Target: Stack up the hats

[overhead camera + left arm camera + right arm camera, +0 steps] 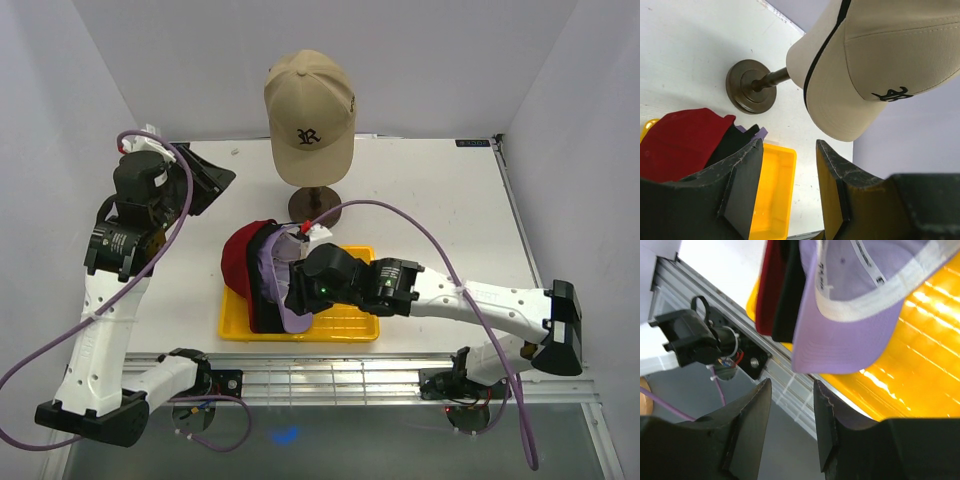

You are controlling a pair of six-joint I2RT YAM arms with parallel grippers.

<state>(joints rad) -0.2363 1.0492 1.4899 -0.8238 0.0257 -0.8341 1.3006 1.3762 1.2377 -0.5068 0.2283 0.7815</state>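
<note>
Left claw (pixel 788 145): fingers apart, nothing between them, raised over the far left of the surface (pixel 450 220). To its right, red cap (pixel 238 262), black cap (pixel 262 300) and lavender cap (pixel 840 340), nested on edge over the yellow tray (pixel 350 325). Tan cap (pixel 310 105) with a dark emblem, on a stand with a round base (pixel 313 205), ahead of the left claw's fingertips. Right claw (pixel 790 385): fingers apart, empty, with the lavender brim just beyond its tips.
</note>
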